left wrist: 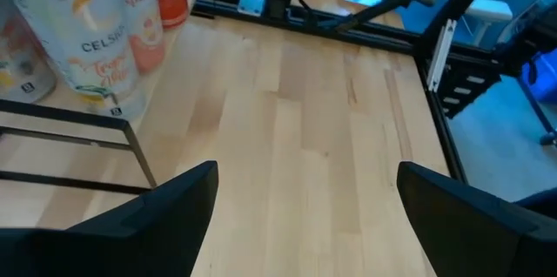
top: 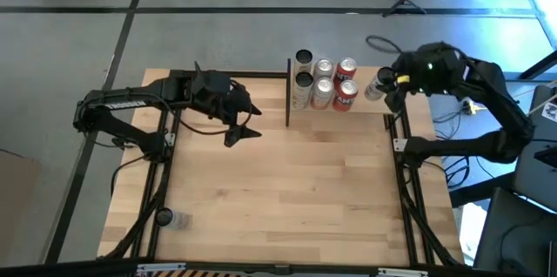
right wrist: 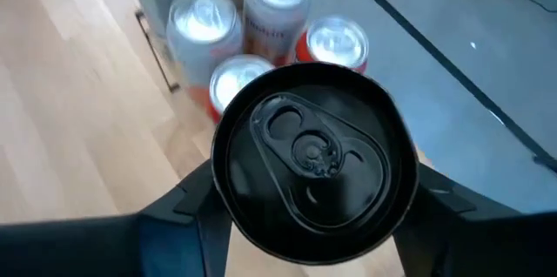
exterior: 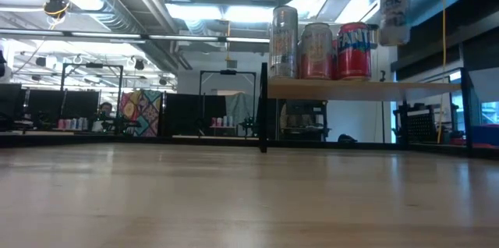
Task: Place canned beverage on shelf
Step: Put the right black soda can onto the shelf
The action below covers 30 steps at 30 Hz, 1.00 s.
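The shelf (exterior: pixel 413 89) is a raised light-wood board at the table's far right with a black post (top: pixel 288 94). Several cans (top: pixel 324 82) stand on it. My right gripper (top: pixel 384 82) is right of them, shut on a pale canned beverage (exterior: pixel 393 8) with a black top (right wrist: pixel 313 168), above the level of the shelf board. My left gripper (top: pixel 244 126) hovers over the table left of the shelf; its fingers stand wide open (left wrist: pixel 305 216) with nothing between them. My right gripper pinches the can between its two fingers (right wrist: pixel 178 216), one on each side of the can's wall below the top rim (right wrist: pixel 222 190). The fingers slant down from the table's right side. The can is tilted, lifted clear of shelf and table.
Black frame rails (top: pixel 165 164) run along the table's left and right sides. A small can-like object (top: pixel 171 219) lies near the front left corner. Bare tabletop (top: pixel 287 190) spreads between the arms and toward the near edge.
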Tool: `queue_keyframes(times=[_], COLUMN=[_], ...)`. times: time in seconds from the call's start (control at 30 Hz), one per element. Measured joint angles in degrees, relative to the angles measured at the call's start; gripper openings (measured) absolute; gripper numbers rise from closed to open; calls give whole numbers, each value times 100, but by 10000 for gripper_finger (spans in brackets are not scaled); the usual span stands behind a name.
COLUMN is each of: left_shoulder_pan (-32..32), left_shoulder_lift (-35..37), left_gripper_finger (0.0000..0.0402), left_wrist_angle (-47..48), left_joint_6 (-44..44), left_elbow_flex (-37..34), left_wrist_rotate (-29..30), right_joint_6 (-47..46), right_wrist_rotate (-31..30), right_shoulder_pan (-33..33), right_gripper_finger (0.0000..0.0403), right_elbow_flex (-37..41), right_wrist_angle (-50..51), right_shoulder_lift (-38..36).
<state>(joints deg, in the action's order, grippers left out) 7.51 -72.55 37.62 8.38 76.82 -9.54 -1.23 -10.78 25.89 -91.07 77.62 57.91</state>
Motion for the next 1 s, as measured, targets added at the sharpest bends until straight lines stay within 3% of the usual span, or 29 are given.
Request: queue_keyframes(times=[0.4, 0.63, 1.0], left_shoulder_pan=[26, 26, 26], left_shoulder_lift=[-2, -2, -2], left_gripper_finger=[350, 350, 350], left_wrist_angle=[-141, -137, -122], left_joint_6=[46, 44, 2], left_elbow_flex=[0, 0, 0], left_wrist_rotate=[182, 182, 180], right_joint_6=[1772, 2226, 2732], right_wrist_rotate=[2303, 3156, 3468], right_shoulder_pan=[2350, 3223, 3506], right_gripper_finger=[216, 216, 216], right_elbow_flex=[4, 442, 1288], right_wrist_angle=[-349, -736, -1204], right_shoulder_lift=[693, 724, 726])
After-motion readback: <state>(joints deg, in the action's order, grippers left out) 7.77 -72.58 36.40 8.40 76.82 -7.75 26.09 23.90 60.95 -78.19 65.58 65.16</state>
